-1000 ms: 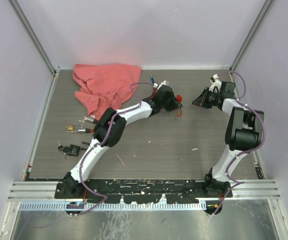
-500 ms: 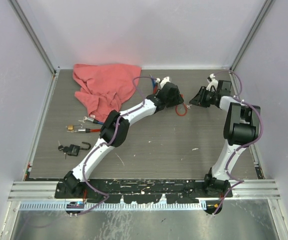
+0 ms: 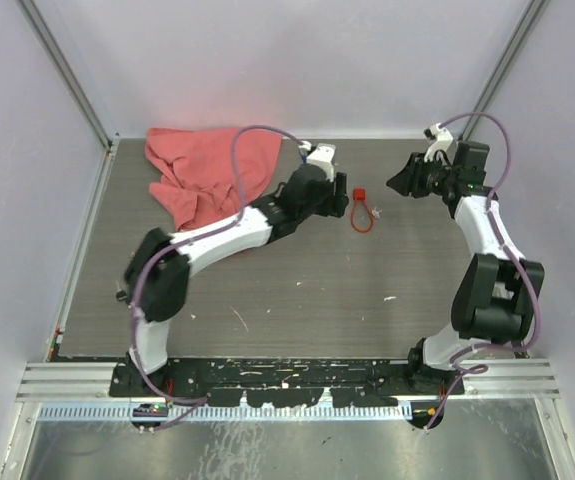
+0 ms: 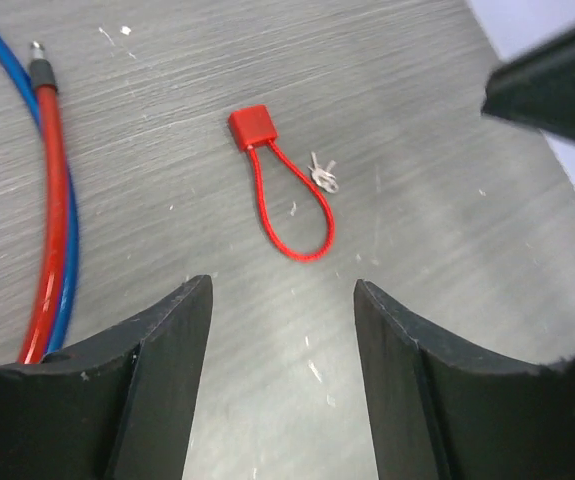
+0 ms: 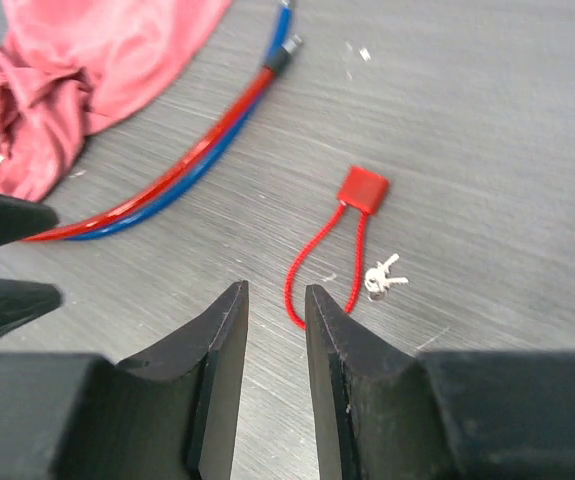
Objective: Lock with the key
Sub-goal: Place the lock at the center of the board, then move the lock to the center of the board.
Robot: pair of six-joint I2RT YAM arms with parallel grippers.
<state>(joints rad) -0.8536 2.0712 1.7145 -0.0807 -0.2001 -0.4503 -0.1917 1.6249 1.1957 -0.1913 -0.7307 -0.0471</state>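
**Desk:** Where is the lock?

**Photographer:** The red cable lock lies flat on the grey table, between the two grippers. Its loop runs back into the square body, but whether it is latched cannot be told.

**Desk:** And the key?

**Photographer:** The keys lie just beside the loop, not in the lock. From overhead they are too small to make out.

**Desk:** The grippers?

**Photographer:** The left gripper hovers with its fingers spread wide, holding nothing. The right gripper shows only a narrow gap and is also empty.

**Desk:** Anything cut off?

**Photographer:** The red and blue cables run out of frame and under a finger. The pink cloth is partly hidden behind the left arm's cord.
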